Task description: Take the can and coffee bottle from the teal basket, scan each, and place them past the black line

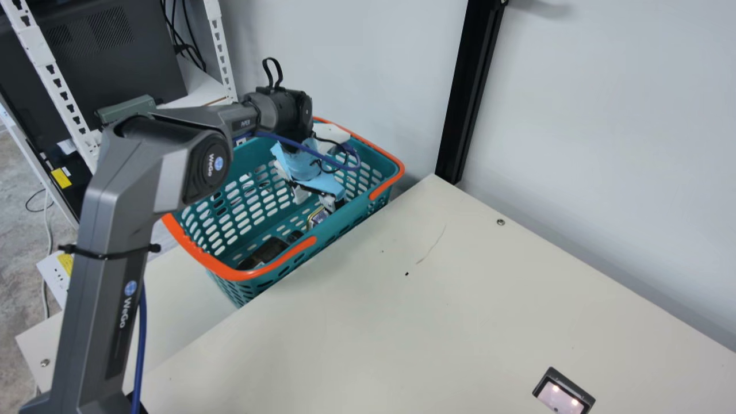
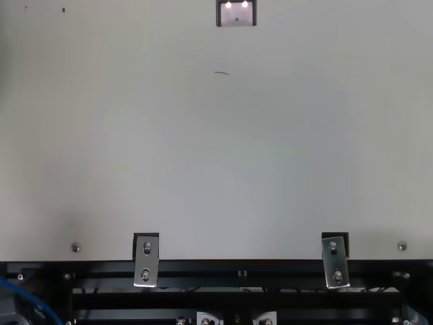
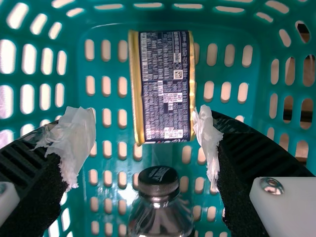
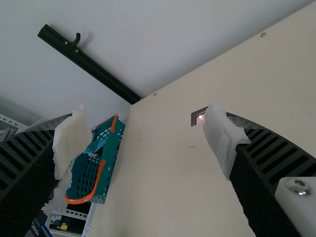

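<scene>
Left claw [image 1: 320, 199] open, can [image 3: 165, 84], bottle [image 3: 159, 183] below

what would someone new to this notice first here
Most likely the teal basket with its orange handles, beside the cream table, with the left arm's gripper reaching down into it. Inside, between the open fingers, lies a can with gold ends, and a dark-capped bottle lies near it. After that, perhaps the small scanner with two bright lights, set on the table.

A black post [image 1: 468, 86] by the wall [image 1: 592, 144] — cables [image 1: 184, 48] between slotted white uprights [image 1: 220, 46].
</scene>
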